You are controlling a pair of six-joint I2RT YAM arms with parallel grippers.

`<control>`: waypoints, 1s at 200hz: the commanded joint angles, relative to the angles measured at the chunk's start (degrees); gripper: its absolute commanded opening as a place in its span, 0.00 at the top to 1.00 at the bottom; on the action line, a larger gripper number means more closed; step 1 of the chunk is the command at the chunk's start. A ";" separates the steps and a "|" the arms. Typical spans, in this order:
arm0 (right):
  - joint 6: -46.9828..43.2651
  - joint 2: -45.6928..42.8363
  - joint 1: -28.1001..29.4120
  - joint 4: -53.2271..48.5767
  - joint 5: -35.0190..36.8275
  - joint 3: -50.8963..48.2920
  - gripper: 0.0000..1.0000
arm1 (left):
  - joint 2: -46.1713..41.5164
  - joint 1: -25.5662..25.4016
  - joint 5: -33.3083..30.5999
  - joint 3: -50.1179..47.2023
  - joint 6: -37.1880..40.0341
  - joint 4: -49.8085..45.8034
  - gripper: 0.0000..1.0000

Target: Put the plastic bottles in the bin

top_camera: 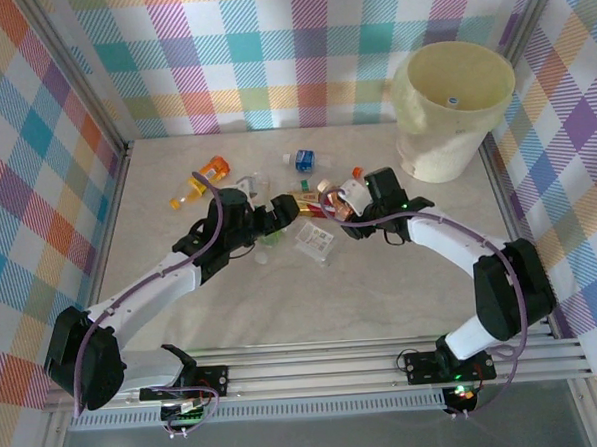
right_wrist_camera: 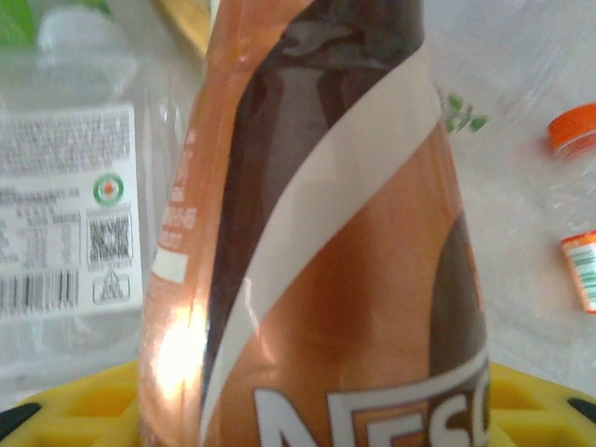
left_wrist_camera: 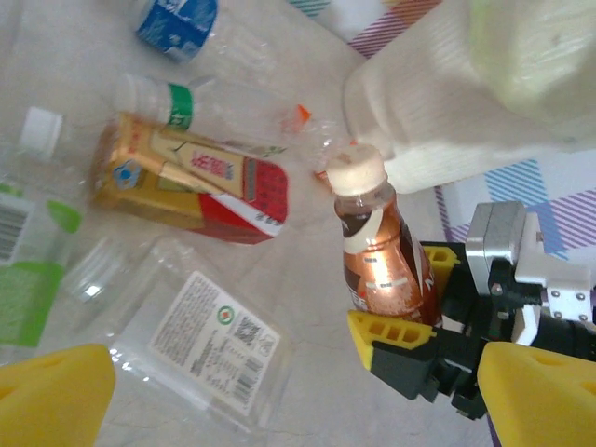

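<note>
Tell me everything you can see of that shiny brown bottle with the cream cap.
The brown bottle is small and plastic-looking, wrapped in a glossy copper-brown sleeve with a pale swirl and white letters starting NES. Its cream cap is on. It looks uncrushed. The right gripper clamps its lower body between yellow pads.

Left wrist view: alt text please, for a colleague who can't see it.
The right gripper clamps a copper-brown bottle with a cream cap, the pale bin behind it. A crushed yellow-and-red carton and a flattened clear bottle lie on the table at picture left; the left gripper is open.
</note>
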 commanded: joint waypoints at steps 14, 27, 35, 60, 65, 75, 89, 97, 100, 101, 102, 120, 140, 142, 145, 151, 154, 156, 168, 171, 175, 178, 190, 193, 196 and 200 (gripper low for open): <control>9.40 -3.19 0.15 9.50 -2.52 -0.68 0.67 | -1.23 -0.09 2.07 1.42 1.46 4.55 0.00; 11.64 -3.86 0.09 11.87 -2.26 -0.76 0.67 | -1.66 -0.10 1.99 1.32 1.47 4.93 0.00; 13.54 -4.21 -0.17 13.13 -2.04 -0.64 0.67 | -1.83 -0.06 2.31 1.31 1.58 5.13 0.00; 23.14 -4.94 -1.65 13.13 -2.87 2.35 0.65 | -2.21 -0.10 3.60 1.25 1.78 5.92 0.00; 24.78 -4.94 -2.18 13.18 -3.49 2.90 0.64 | -2.17 -0.10 3.73 1.26 1.77 6.04 0.00; 27.90 -4.89 -3.14 13.16 -4.51 4.52 0.64 | -2.13 -0.10 3.67 1.22 1.57 6.17 0.00; 31.92 -4.39 -5.11 12.10 -6.63 7.66 0.64 | -1.85 -0.18 3.56 1.22 1.45 6.17 0.00; 34.13 -3.97 -6.51 11.52 -7.83 9.70 0.64 | -1.77 -0.19 3.56 1.10 1.15 6.23 0.00; 34.93 -3.71 -7.07 11.35 -8.39 10.45 0.64 | -1.64 -0.12 3.56 1.08 1.10 6.28 0.00; 35.19 -3.62 -7.28 11.25 -8.59 10.73 0.64 | -1.62 -0.11 3.56 1.06 1.05 6.25 0.00; 35.74 -3.47 -7.73 11.01 -8.89 11.27 0.64 | -1.57 -0.15 3.56 1.05 1.07 6.29 0.00; 40.56 -1.24 -11.81 7.89 -12.10 17.61 0.63 | -1.39 -0.19 3.54 0.86 0.66 6.58 0.00; 43.49 2.61 -16.20 2.57 -15.53 26.26 0.63 | -1.42 -0.17 3.31 0.78 0.49 6.66 0.00; 43.59 2.99 -16.55 2.08 -15.79 27.17 0.63 | -1.40 -0.18 3.30 0.69 0.48 6.62 0.00; 43.81 3.62 -17.21 1.47 -16.33 28.39 0.64 | -1.46 -0.17 3.15 0.70 0.49 6.51 0.00; 44.35 4.86 -18.36 0.20 -17.21 31.14 0.63 | -1.51 -0.18 3.00 0.66 0.49 6.51 0.00; 44.67 5.50 -19.00 -0.48 -17.63 32.52 0.63 | -1.54 -0.25 2.93 0.63 0.48 6.42 0.00; 44.96 6.00 -19.40 -0.86 -18.05 33.37 0.63 | -1.54 -0.25 2.85 0.59 0.47 6.48 0.00; 46.93 8.49 -22.02 -2.24 -21.18 38.43 0.63 | -1.87 -0.25 2.49 0.48 0.58 6.22 0.00; 47.54 9.17 -22.63 -2.56 -21.94 39.58 0.63 | -1.94 -0.26 2.44 0.44 0.51 6.09 0.00; 48.50 10.00 -23.44 -2.81 -23.02 41.16 0.63 | -2.16 -0.28 2.25 0.33 0.49 5.99 0.00; 49.19 10.60 -24.11 -2.95 -23.76 42.33 0.63 | -2.24 -0.28 2.15 0.23 0.48 5.93 0.00; 52.61 12.99 -26.51 -2.92 -26.73 46.20 0.62 | -2.81 -0.27 1.69 -0.21 0.56 5.81 0.00; 53.61 13.73 -27.11 -2.91 -27.28 47.12 0.62 | -3.03 -0.19 1.52 -0.38 0.50 5.72 0.00; 54.55 14.31 -27.69 -2.80 -27.85 47.94 0.62 | -3.24 -0.24 1.42 -0.48 0.51 5.72 0.00; 55.74 15.15 -28.44 -2.67 -28.57 49.05 0.62 | -3.48 -0.27 1.20 -0.71 0.50 5.62 0.00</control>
